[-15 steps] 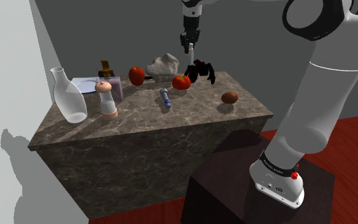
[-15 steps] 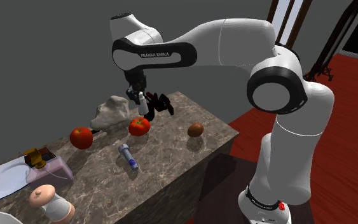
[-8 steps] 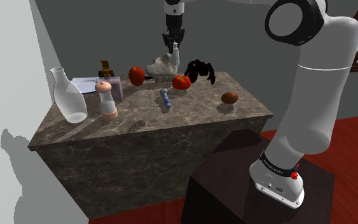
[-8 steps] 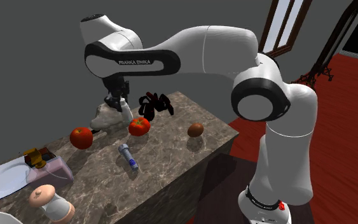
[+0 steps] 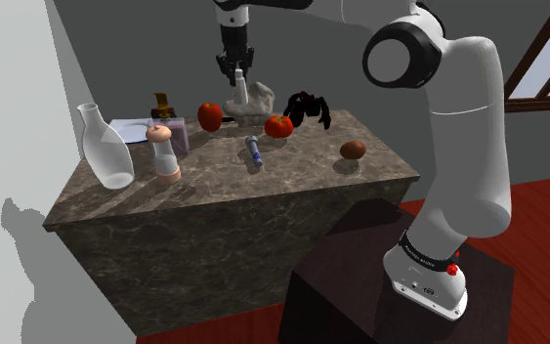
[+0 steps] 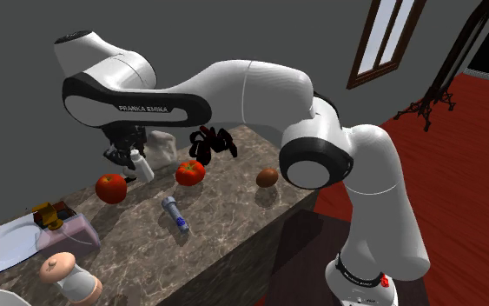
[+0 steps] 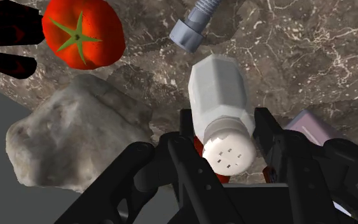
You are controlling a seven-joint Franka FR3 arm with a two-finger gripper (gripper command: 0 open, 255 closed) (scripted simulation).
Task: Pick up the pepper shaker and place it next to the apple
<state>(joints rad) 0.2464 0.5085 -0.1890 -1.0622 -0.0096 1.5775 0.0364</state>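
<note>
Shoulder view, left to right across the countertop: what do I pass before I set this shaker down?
Clear glass bottle → pink-capped grinder → red apple → small blue-grey torch → tomato → black spider figure → brown oval object. Skipped for overlap: grey rock, pepper shaker.

Surface: brown stone, pale-veined like marble, smooth with a faint sheen.
Pepper shaker: faceted, frosted pale body; white cap, matt, pierced with holes.
Tool: black throughout, matt.
Arm: smooth white shell, soft gloss; dark joints.
Lump: grey, rough and pitted, stone-like, dull.
Tomato: smooth red skin, light shine.
Bottle: clear glass, glossy.
Ribbed cylinder: grey-blue, metallic look.
Floor: red-brown wood boards, polished.
Stand: dark box, matt.
</note>
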